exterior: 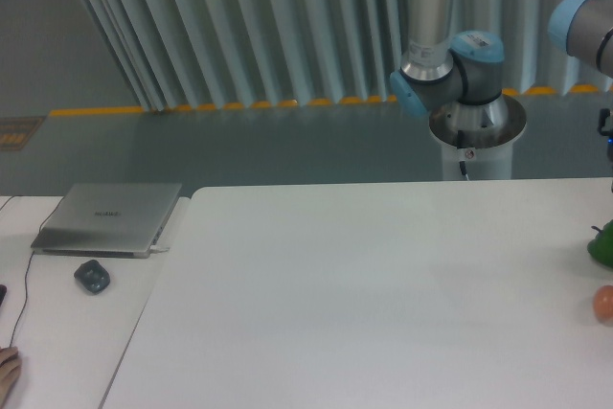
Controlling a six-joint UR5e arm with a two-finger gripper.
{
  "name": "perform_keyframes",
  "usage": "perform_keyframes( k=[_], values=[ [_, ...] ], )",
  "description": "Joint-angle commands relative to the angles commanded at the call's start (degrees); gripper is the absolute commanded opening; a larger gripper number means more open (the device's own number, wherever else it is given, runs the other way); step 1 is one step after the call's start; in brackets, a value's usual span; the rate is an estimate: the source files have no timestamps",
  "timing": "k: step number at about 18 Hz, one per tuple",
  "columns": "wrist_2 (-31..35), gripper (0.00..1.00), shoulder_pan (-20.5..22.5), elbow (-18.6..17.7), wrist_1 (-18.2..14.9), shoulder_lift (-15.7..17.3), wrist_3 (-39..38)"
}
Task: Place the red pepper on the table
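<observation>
The red pepper does not show anywhere in this view — it cannot be placed. The table fills the lower right, its white top bare across the middle. At its right edge sits a green vegetable, cut off by the frame, and just below it, a little apart, an orange-pink fruit, also partly cut off.

Behind the table stands the robot arm on its round base, its upper links running out of the frame at the top and right — the gripper is out of sight, so whether it is clenched or released cannot be told.

To the left, on a narrower desk, lie a closed laptop and, near its front edge, a dark mouse.
</observation>
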Motion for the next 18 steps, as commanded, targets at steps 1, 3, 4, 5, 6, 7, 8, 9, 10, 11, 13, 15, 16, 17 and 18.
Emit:
perform_keyframes(
  k=[1,3,4,5,6,7,8,9,10,11,13,15,16,17,18],
  values=[
    [0.09,1.00,0.00,0.09,0.00,0.00,0.00],
    [0.17,1.00,-0.09,0.00,-0.17,0.18,0.09],
    [0.00,1.00,-0.09,-0.17,-0.26,0.18,0.09],
    [-0.35,1.00,0.09,-0.35,-0.18,0.09,0.09],
    [-0.44,1.00,0.26,-0.44,0.09,-0.09,0.00],
    [-1.05,1.00,1.22,-0.35,0.00,-0.17,-0.09],
    [-2.27,1.00,2.19,-0.44,0.09,-0.17,-0.18],
    [-2.81,1.00,2.63,-0.70,0.17,-0.09,-0.35],
    [-2.38,1.00,3.25,-0.88,0.26,0.00,-0.53],
    [-2.63,1.00,3.51,-1.23,0.35,0.00,-0.62],
    [-2.90,1.00,4.74,-1.32,0.96,0.09,-1.49],
    [-2.90,1.00,5.18,-1.14,2.19,0.09,-2.81],
    [-3.08,1.00,5.36,-1.14,2.72,0.00,-5.16],
    [-3.34,1.00,5.45,-0.71,4.12,-0.35,-8.75],
    [-3.43,1.00,5.45,-0.44,5.96,-1.13,-11.40]
  ],
)
